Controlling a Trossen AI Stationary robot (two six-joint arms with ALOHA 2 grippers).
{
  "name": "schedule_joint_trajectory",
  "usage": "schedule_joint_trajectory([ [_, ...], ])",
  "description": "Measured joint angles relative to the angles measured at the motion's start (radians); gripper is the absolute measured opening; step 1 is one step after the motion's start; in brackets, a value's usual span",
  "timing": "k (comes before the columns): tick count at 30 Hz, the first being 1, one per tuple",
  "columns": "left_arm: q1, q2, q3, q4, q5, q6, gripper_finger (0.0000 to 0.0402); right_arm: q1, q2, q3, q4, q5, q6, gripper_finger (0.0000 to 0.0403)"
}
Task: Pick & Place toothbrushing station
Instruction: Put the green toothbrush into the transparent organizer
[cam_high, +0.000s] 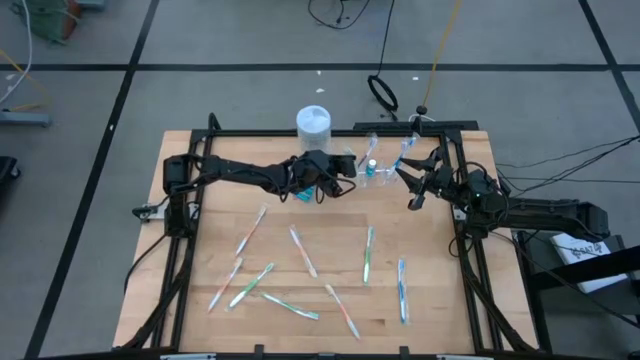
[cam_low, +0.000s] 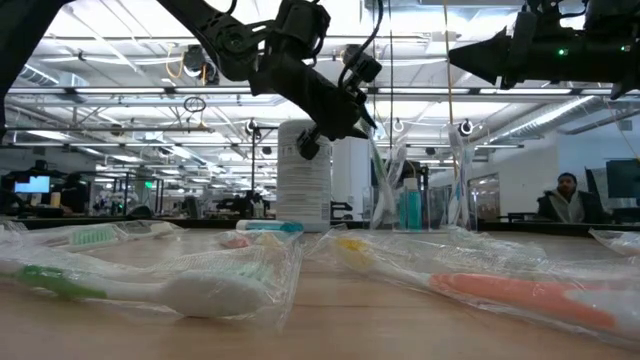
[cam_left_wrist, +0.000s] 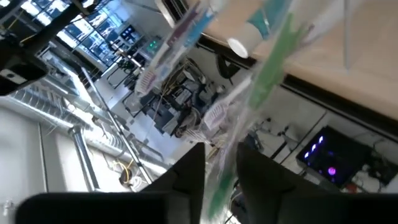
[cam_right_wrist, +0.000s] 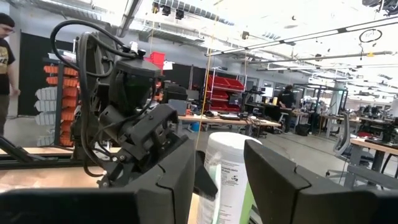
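Observation:
The clear plastic cup (cam_high: 378, 160) stands at the table's far edge, right of centre. It holds upright wrapped toothbrushes (cam_low: 385, 170) and a blue tube (cam_low: 410, 208). My left gripper (cam_high: 347, 186) reaches in level from the left, just left of the cup. Its fingers stand slightly apart on either side of a wrapped green-handled toothbrush (cam_left_wrist: 267, 74), whose far end runs toward the cup. My right gripper (cam_high: 412, 192) hangs open and empty right of the cup, pointing at it. Several more wrapped toothbrushes (cam_high: 303, 250) lie flat on the near half of the table. My left gripper has the green toothbrush's wrapped handle (cam_left_wrist: 221, 171) running through the gap between its two fingers, which lie across the handle. A strip of light shows beside the handle. Whether either finger still touches it, I cannot tell.
A white cylindrical canister (cam_high: 313, 122) stands at the far edge, just left of the cup and behind my left gripper. Black frame rails (cam_high: 470, 260) run along the table's sides. In the low view, wrapped brushes (cam_low: 200, 285) lie close at the near edge. A person (cam_low: 566, 195) sits beyond the table.

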Motion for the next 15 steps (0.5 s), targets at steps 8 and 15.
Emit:
schedule_joint_trajectory([
  [8,-0.002,0.000,0.000,0.183,0.035,-0.323,0.0162,0.000,0.000,0.000,0.000,0.000,0.000,0.0130],
  [15,-0.021,0.000,0.000,0.252,0.055,-0.393,0.0172,0.000,0.000,0.000,0.000,0.000,0.000,0.0130],
])
